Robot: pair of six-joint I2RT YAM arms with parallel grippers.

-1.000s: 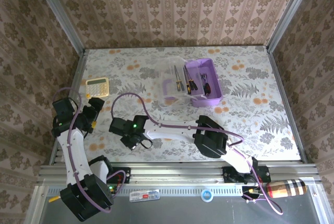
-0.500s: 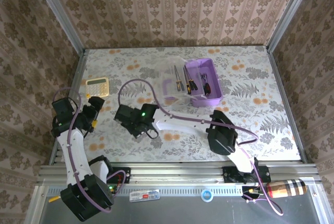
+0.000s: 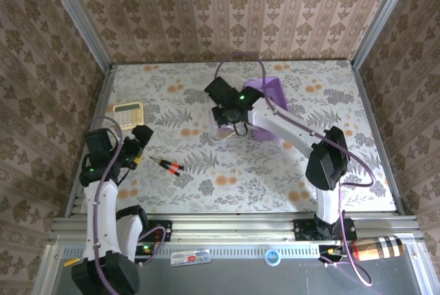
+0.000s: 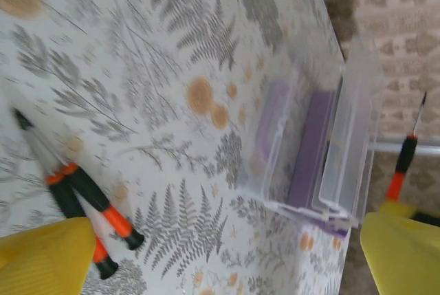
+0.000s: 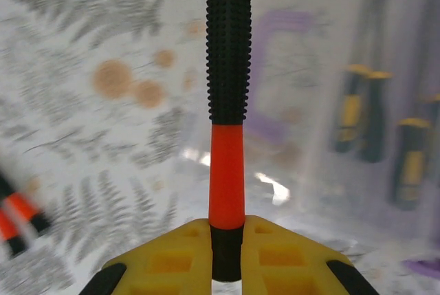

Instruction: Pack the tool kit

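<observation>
My right gripper (image 5: pixel 227 254) is shut on a black-and-orange screwdriver (image 5: pixel 227 68), whose handle sticks out ahead of the fingers. It hovers over the clear tray (image 5: pixel 309 171), where several yellow-and-black tools (image 5: pixel 364 123) lie beside the lid's purple handle (image 5: pixel 271 75). From above, the right gripper (image 3: pixel 234 119) is at the left side of the purple box (image 3: pixel 275 89). Two more screwdrivers (image 3: pixel 168 164) lie on the table, just right of my open, empty left gripper (image 3: pixel 141 147). In the left wrist view these screwdrivers (image 4: pixel 75 192) lie at the left and the box (image 4: pixel 309 150) further off.
A yellow calculator (image 3: pixel 128 113) lies at the table's left side, just beyond my left gripper. The right arm (image 3: pixel 295 130) stretches diagonally from its base to the box. Walls close in the table (image 3: pixel 344 123) on three sides.
My right arm has swung from the near left of the table to the box, carrying its screwdriver. That uncovered the two screwdrivers on the table. The left gripper has shifted slightly right.
</observation>
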